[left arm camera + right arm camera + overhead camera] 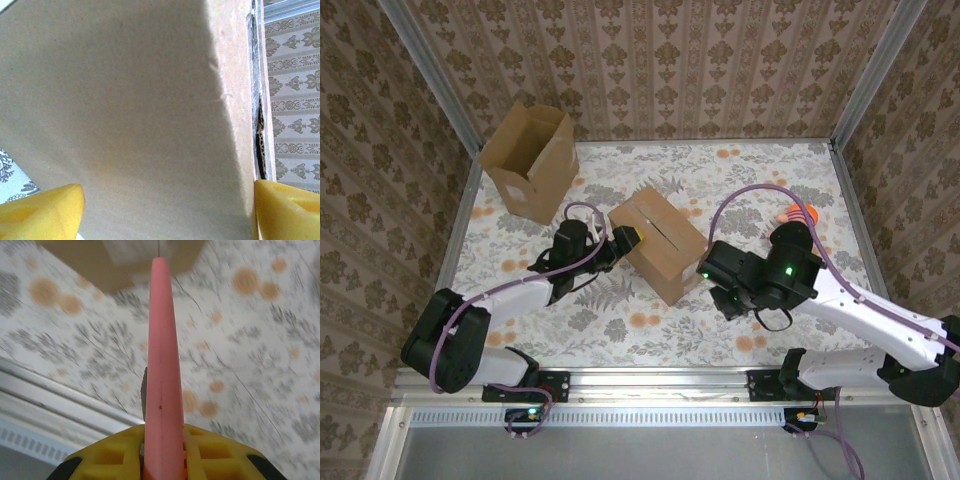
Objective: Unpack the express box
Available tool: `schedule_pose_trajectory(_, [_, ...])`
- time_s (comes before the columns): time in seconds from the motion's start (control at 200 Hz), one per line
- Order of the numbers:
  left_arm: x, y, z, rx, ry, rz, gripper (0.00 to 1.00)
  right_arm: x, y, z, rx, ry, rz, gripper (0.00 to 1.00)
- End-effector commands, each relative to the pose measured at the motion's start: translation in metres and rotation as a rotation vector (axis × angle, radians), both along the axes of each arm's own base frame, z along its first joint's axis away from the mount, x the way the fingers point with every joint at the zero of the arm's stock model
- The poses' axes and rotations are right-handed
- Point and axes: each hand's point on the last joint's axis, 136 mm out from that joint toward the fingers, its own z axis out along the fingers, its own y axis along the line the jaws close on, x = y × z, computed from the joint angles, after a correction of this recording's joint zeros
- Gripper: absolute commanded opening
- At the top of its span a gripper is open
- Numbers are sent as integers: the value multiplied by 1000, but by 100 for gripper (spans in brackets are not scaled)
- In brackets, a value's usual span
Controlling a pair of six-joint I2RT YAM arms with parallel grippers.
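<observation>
While left gripper, jaws spread wide, clamps near-left long side of express box at table centre, right gripper pinches pink cutter. Tip points at box's near-right end. Box's long axis runs diagonally between grippers.
</observation>
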Motion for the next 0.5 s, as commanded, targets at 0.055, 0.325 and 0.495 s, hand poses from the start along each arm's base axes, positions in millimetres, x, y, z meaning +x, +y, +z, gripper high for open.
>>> schedule_pose_trajectory(0.055, [-7, 22, -47, 147, 122, 46, 85, -26, -39, -5, -107, 70, -67, 0])
schedule_pose_trajectory(0.325, [4, -4, 16, 71, -32, -64, 100, -11, -51, 5, -34, -81, -149, 0])
schedule_pose_trajectory(0.495, [1, 8, 74, 182, -147, -92, 100, 15, -53, 4, -25, -230, -231, 0])
